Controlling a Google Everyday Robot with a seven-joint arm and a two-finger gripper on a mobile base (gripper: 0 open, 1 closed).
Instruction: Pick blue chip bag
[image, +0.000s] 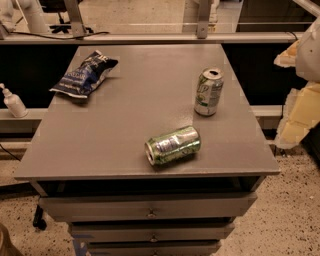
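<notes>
Well to the left of the upright soda can (208, 92) and a little farther back lies the blue chip bag (85, 74), crumpled and flat on the grey cabinet top (120, 125) near its far-left corner, with nothing touching it. Nearer the front than the upright soda can and slightly left of it, a second can (173, 145) lies on its side, dented, its open end towards the front-left. The upright soda can has its tab hole showing on top. Right of the upright soda can, past the cabinet's edge, the gripper (300, 107) shows as a pale, yellowish shape at the border of the view, well apart from the bag; it is fully open. Far left of the upright soda can, beyond the cabinet, stands a white pump bottle (13, 102)
</notes>
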